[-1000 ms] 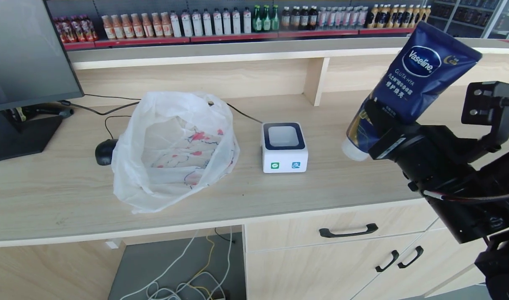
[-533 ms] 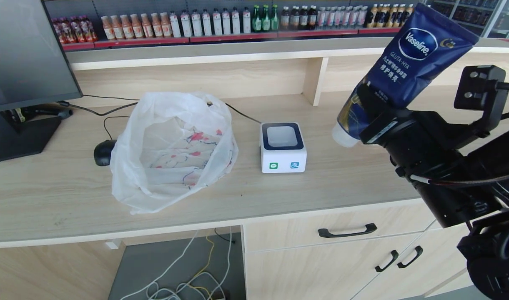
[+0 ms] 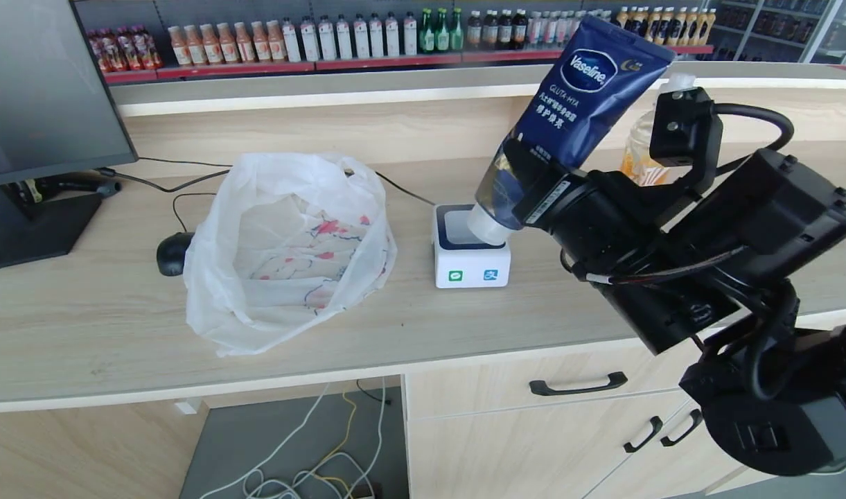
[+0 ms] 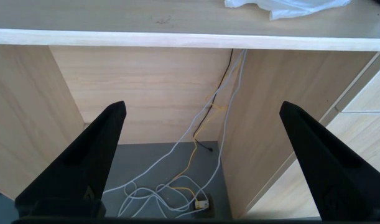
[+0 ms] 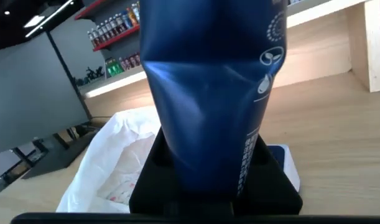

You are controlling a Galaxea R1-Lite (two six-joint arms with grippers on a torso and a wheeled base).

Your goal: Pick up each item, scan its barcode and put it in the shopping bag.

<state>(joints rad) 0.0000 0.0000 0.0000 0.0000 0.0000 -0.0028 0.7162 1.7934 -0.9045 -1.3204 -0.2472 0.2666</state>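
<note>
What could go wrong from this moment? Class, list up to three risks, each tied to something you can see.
1. The right tool grips the blue tube near its cap, so the long upper body could tilt or slip.
2. The cap hangs close over the scanner; lowering further may knock it.
3. The shopping bag has a limp rim, so the tube might snag it.

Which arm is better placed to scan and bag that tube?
Right. The right gripper holds the lotion tube cap-down over the scanner, beside the shopping bag; the left gripper hangs open below the counter.
</note>
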